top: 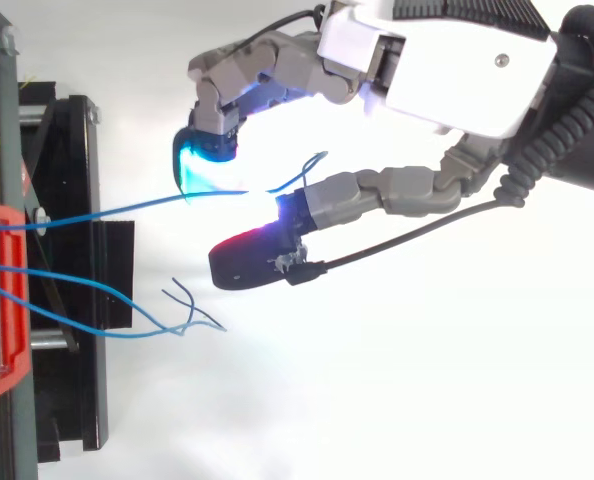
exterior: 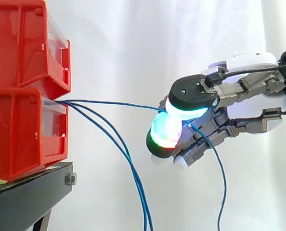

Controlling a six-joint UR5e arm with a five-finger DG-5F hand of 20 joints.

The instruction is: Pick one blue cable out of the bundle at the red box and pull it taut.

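- The hand (exterior: 246,109) pinches one cable (exterior: 114,103) mid-frame, and it runs nearly straight to the box (exterior: 18,134) at the left.
- To tauten it, I'd pull level and rightward with a firm pinch, clear of the slack cables (exterior: 137,185) below.

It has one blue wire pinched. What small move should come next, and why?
Probably draw the hand slightly farther from the red box: the pinched blue cable runs nearly straight, with a faint sag, while the other cables hang slack.

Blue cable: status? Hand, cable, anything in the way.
Hand shut, fingers pinching one blue cable. Cable near-straight from red bin to pinch, tail hanging below hand. Two loose cables sag from bin, clear of hand.
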